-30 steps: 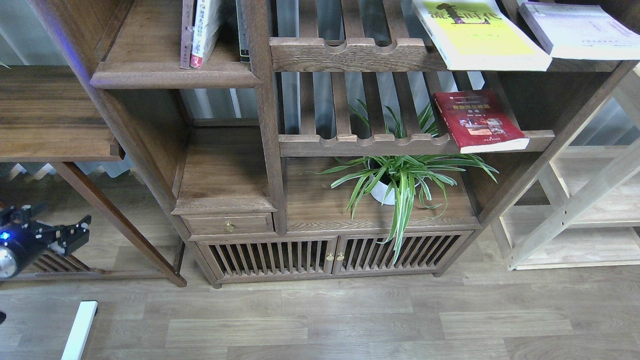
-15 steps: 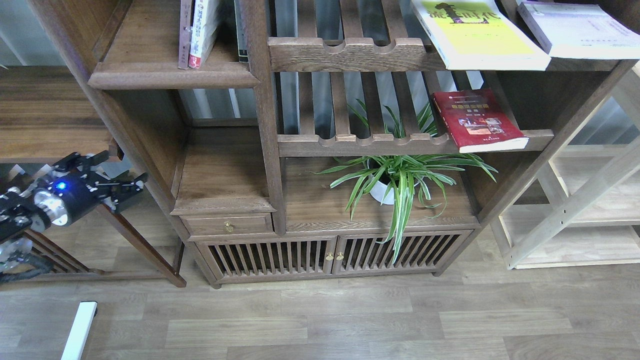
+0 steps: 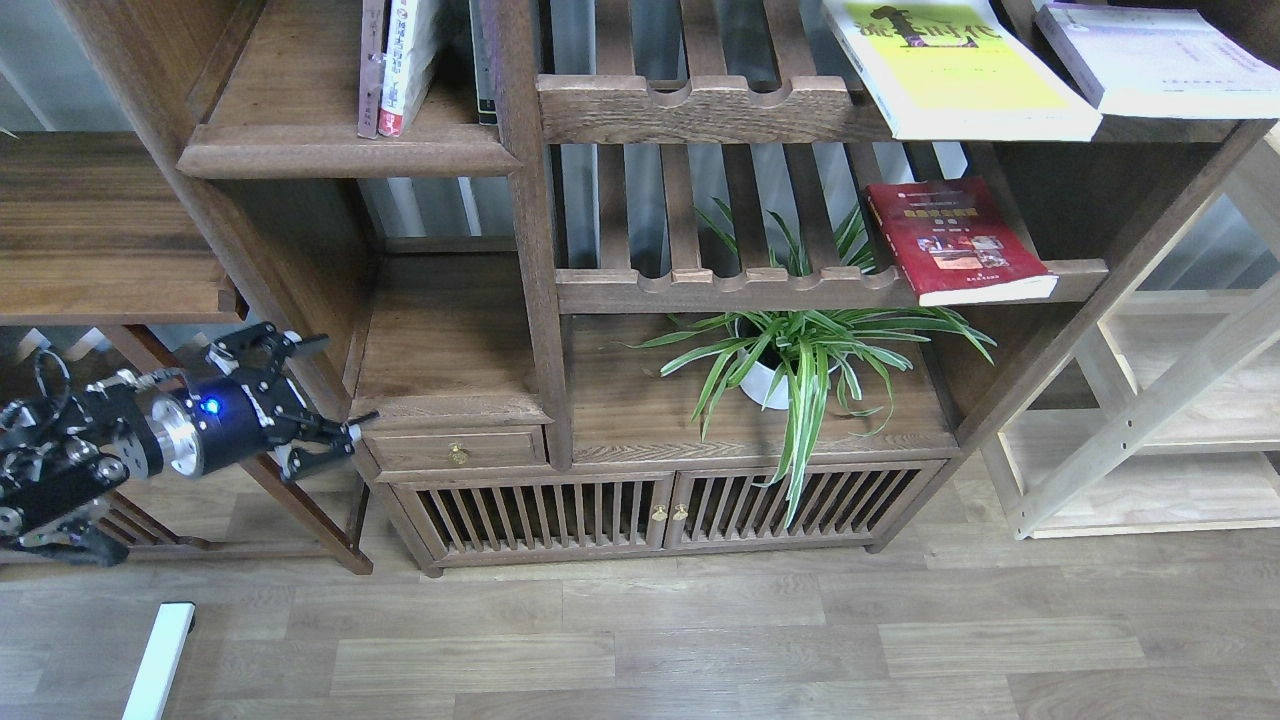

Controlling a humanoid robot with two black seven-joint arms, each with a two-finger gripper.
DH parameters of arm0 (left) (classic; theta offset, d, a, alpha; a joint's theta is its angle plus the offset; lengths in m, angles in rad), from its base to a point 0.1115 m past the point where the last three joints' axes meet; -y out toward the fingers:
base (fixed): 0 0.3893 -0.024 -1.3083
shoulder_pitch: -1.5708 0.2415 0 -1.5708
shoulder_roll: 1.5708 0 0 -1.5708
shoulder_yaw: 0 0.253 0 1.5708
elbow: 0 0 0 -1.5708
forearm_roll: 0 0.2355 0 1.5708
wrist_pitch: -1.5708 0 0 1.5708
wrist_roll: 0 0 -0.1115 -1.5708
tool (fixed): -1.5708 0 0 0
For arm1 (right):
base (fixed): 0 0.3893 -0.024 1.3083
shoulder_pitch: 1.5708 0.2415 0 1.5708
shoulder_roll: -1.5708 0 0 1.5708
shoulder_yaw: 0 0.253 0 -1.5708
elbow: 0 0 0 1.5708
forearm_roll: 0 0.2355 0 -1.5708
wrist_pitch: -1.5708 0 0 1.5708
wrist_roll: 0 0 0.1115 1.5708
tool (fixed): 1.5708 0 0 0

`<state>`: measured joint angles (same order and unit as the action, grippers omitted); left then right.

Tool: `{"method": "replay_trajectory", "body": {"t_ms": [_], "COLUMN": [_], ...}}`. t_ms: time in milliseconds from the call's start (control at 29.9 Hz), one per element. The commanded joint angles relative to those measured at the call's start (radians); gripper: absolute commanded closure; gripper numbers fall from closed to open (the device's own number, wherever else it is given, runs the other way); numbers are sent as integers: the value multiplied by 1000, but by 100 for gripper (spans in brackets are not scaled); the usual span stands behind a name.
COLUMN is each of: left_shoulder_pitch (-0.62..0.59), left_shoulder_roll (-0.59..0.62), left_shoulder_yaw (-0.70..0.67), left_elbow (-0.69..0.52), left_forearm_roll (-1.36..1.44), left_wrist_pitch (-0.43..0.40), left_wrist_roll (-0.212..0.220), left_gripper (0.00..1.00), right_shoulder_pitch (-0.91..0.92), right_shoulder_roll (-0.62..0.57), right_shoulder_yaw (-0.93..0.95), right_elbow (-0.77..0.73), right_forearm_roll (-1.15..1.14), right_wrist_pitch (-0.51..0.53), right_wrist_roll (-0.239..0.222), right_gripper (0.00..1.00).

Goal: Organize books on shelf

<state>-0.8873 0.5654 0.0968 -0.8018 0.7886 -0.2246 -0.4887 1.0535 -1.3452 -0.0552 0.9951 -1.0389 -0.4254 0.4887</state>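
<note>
Three books lie flat on the slatted racks at the right: a yellow-green one (image 3: 955, 70) and a pale lavender-white one (image 3: 1160, 60) on the upper rack, and a red one (image 3: 955, 240) on the lower rack. The shelf (image 3: 340, 150), a solid dark board with a rounded front lip, is at the upper left and holds a few upright spines (image 3: 395, 65). My left gripper (image 3: 348, 378) is open and empty, low at the left, with its fingers beside the cabinet's left post. It is far from all the books. My right arm is out of view.
A potted spider plant (image 3: 790, 360) stands on the cabinet top under the lower rack. A small solid ledge (image 3: 450, 400) sits over a drawer (image 3: 458, 450). A dark side table (image 3: 110, 240) is above my left arm. Pale wood shelving (image 3: 1150, 420) stands at the right.
My left arm has swung right toward the cabinet's left post, with the gripper staying open. The books have not moved.
</note>
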Motion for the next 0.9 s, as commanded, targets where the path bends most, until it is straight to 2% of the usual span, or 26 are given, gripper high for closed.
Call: {"method": "replay_trajectory", "body": {"t_ms": [0, 100, 334, 502, 869], "left_shoulder_pitch": [36, 60, 68, 68, 94], "left_shoulder_roll": [-13, -30, -25, -21, -18], "left_shoulder_yaw": [47, 50, 50, 50, 50], "left_elbow": [-2, -2, -2, -2, -2], "left_forearm_roll": [1, 1, -5, -8, -9], "left_wrist_pitch": [22, 56, 62, 71, 106], "left_wrist_roll": [0, 0, 0, 0, 0], "left_gripper": [0, 0, 0, 0, 0], "right_shoulder_pitch": [26, 26, 29, 40, 121], "right_shoulder_roll": [4, 15, 75, 95, 121], "right_shoulder_yaw": [-2, -2, -9, -14, -15], "right_elbow": [13, 25, 53, 54, 47], "right_forearm_roll": [-26, -64, -142, -151, -185], "right_wrist_pitch": [-1, 5, 14, 22, 120], "right_wrist_roll": [0, 0, 0, -18, -38], "right_gripper": [0, 0, 0, 0, 0]}}
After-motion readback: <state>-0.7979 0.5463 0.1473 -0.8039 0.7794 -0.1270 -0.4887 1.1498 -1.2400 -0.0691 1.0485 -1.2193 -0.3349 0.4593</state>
